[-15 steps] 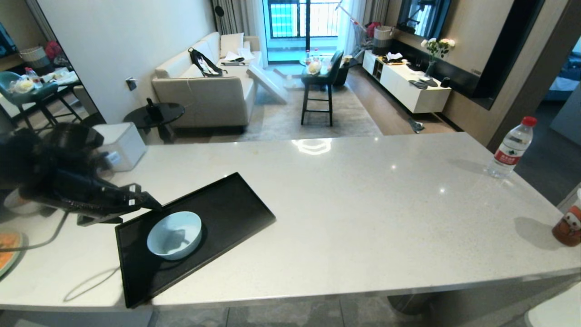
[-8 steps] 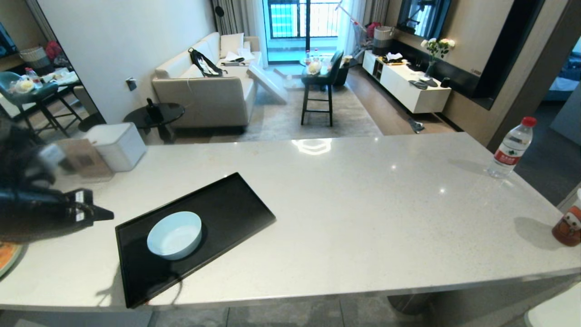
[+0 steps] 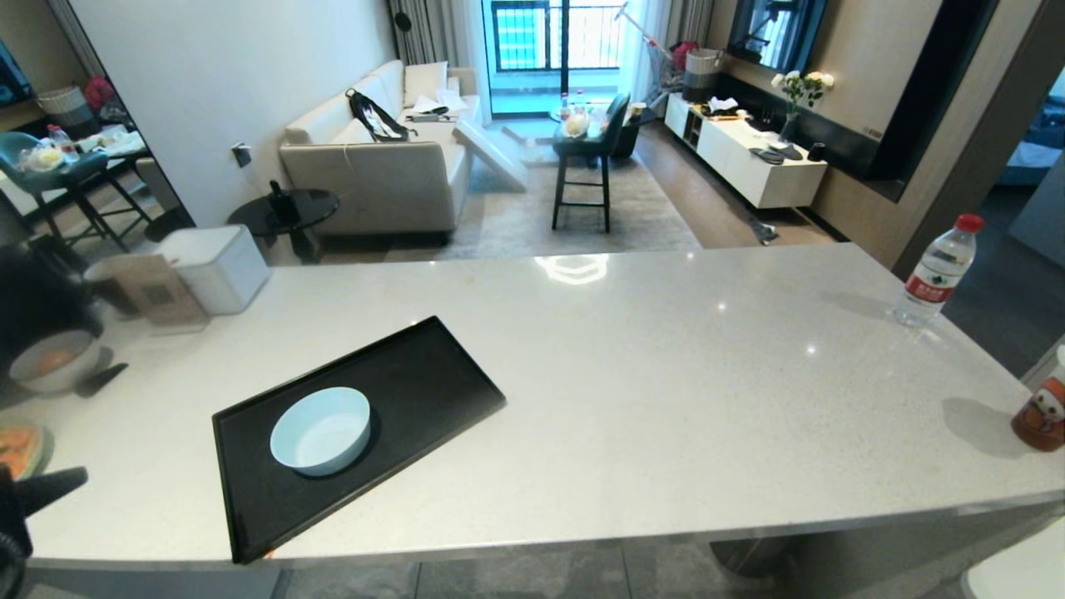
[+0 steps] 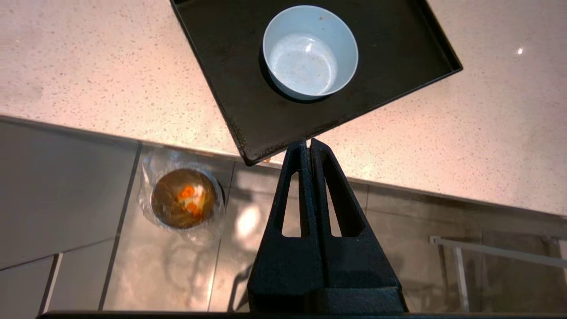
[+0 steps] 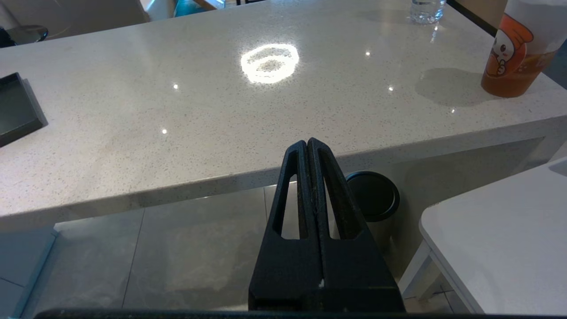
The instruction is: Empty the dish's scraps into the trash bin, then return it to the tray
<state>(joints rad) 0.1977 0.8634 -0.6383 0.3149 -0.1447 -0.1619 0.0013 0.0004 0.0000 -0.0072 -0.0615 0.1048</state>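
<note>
- Left wrist view: the dish (image 4: 310,51) sits empty on the tray (image 4: 398,53) at the worktop's near edge, its scraps (image 4: 188,199) lying in the trash bin (image 4: 184,199) below.
- Left gripper (image 4: 308,144) hangs clear, jaws closed on nothing; right gripper (image 5: 307,144) likewise, parked.

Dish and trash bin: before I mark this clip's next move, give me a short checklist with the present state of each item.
1. Dish emptied: ok, inside looks bare apart from faint specks.
2. Dish back on the tray: ok, it stands upright inside the rim.
3. Scraps in the trash bin: ok, orange pieces lie in the lined bin on the floor.
4. Left gripper free of the dish: ok, fingers shut on nothing, off the counter edge near the tray corner.
5. Right gripper idle: ok, shut and empty, above the counter edge.
6. Tray fully on the counter: cannot tell, one corner sits at the counter's edge.
</note>
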